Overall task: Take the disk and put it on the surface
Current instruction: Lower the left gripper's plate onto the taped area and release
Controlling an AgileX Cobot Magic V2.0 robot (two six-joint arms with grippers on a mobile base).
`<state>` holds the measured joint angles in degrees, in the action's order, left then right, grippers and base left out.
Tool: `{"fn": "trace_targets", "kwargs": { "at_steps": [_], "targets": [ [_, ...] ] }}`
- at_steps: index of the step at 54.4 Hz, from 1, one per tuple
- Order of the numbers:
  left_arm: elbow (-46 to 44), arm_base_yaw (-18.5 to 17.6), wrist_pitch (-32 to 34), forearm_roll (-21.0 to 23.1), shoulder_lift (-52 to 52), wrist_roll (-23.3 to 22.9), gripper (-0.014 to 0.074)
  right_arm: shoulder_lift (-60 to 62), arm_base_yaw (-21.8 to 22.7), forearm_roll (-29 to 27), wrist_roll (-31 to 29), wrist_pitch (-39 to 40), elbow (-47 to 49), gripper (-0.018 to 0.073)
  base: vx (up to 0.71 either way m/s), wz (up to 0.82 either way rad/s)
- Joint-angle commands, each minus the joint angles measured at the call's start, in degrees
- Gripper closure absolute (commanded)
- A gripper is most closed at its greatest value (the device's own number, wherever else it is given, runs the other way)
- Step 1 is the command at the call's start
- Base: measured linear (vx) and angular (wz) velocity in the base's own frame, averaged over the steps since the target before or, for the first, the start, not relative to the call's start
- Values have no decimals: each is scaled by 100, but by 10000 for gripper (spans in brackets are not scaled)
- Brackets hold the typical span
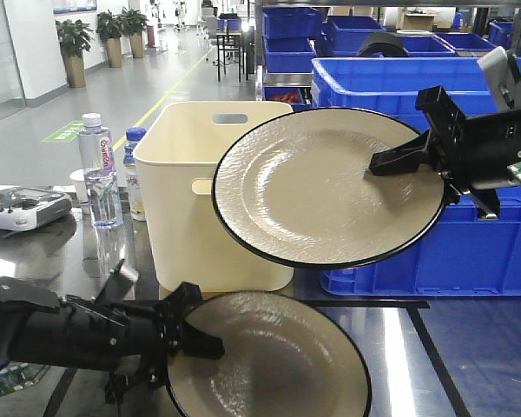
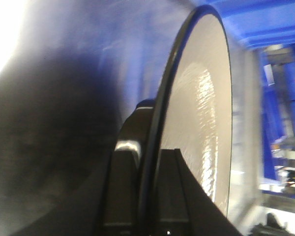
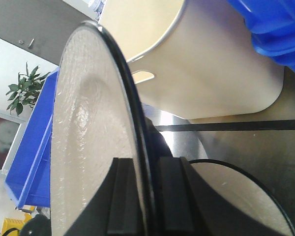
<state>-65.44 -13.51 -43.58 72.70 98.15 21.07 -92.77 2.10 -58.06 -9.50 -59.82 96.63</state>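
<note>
Exterior front-facing view: two round, shallow disks, cream-glazed, faintly rippled and glossy, each edged with a thin black rim. Upper disk [image 1: 321, 187] raised in the air, face tilted toward the camera, in front of a smooth cream plastic bin [image 1: 182, 234] with rounded corners and a handle slot. Pinched at its right edge by the black right gripper [image 1: 378, 163], one finger across the face, the other hidden behind the rim. Lower disk [image 1: 278, 365] held tilted, its left edge raised, over the surface [image 1: 478, 365], a dark grey glossy tabletop crossed by black tape lines [image 1: 436, 360]; clamped at its left edge by the left gripper [image 1: 200, 330], closed on the rim. Contact between lower disk and tabletop: impossible to tell. Behind, stacked blue plastic crates [image 1: 391, 82]; to the left, two clear water bottles [image 1: 100, 174] and a grey handheld controller [image 1: 22, 207].

Left wrist-mounted view, blurred: lower disk [image 2: 201, 123] edge-on, rim sandwiched between two black fingers [image 2: 120, 196].

Right wrist-mounted view: upper disk [image 3: 83, 162] edge-on, gripped between squared black pads [image 3: 120, 196]; beyond it, lower disk [image 3: 236, 196] tilted over the reflective surface [image 3: 265, 152], near the bin [image 3: 221, 64], one of the black tape lines [image 3: 236, 125] between them.
</note>
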Motion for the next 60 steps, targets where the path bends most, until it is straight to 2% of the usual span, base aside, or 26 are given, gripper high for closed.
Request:
{"fn": "trace_targets", "kwargs": {
  "at_steps": [1,11,23,30,38,46,51,60],
  "targets": [
    [-186,-29,-114,366,-149,-103,559,292,21,-675,22,335,229,567,0,0],
    [-186,-29,-54,95,-94,-103,416,292,21,-647,22,165,229,567,0,0],
    [-186,-29,87,-357,-109,-98,107,292,21,-628,-3,53,229,567,0,0],
    [-186,14,64,-871,-212,257,15,292,21,-621,-74,36,229,567,0,0],
    [-186,251,-81,-1291,-464,262,2,292,21,-581,-143,36,229,567,0,0],
    [-186,710,-79,-1606,-927,262,8,292,21,-414,-216,-28,229,567,0,0],
    [-186,1022,-152,-1669,-1365,256,8,292,21,-293,-216,-167,229,567,0,0],
    [-186,1172,87,-1661,-2208,261,8,243,-248,-19,-216,-64,39,567,0,0]
  ]
}}
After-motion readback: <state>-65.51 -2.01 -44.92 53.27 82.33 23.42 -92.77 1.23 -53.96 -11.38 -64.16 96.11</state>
